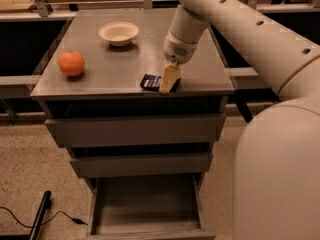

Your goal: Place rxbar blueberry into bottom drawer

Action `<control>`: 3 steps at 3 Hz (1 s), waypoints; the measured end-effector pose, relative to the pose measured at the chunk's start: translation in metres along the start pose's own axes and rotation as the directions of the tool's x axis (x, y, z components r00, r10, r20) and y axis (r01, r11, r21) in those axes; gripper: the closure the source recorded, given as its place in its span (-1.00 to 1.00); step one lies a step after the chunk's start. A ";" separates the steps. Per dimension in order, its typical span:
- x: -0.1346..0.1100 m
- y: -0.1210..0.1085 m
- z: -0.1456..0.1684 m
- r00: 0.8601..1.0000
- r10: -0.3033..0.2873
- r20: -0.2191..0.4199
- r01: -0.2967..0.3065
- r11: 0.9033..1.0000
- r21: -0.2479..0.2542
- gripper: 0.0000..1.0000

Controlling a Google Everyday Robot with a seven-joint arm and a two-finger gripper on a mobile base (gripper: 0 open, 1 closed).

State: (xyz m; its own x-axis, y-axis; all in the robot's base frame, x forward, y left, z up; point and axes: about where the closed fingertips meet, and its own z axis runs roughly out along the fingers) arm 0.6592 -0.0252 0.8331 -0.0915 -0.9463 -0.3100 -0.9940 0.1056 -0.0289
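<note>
Grey desk point(115, 76) top, and the rxbar blueberry point(149, 82) lies flat right at its front edge, a bit right of centre. The end effector point(169, 83) is down on the bar; can't tell how far open it is or whether it's got hold. The orange point(71, 63) and bowl point(118, 33) sit well apart on the left. The bottom drawer point(145, 209) is pulled out below.

— What's the arm point(250, 29) like?
— Thick, cream-white, rounded, with small dark holes along it. There's a dotted grille on the wrist point(181, 49).
— And the gripper point(168, 83)?
— Yellower, tapered, down at the cabinet top's point(115, 69) front edge.
</note>
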 end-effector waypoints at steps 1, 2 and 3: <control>-0.002 0.023 -0.018 0.999 -0.025 0.039 0.024 0.999 0.033 1.00; -0.010 0.091 -0.065 0.979 -0.099 0.180 0.068 0.982 0.174 1.00; -0.005 0.136 -0.053 0.947 -0.133 0.292 0.079 0.979 0.188 1.00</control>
State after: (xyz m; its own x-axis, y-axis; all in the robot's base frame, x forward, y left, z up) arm 0.5209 -0.0226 0.8807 0.0630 -0.8209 -0.5676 -0.9689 0.0860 -0.2319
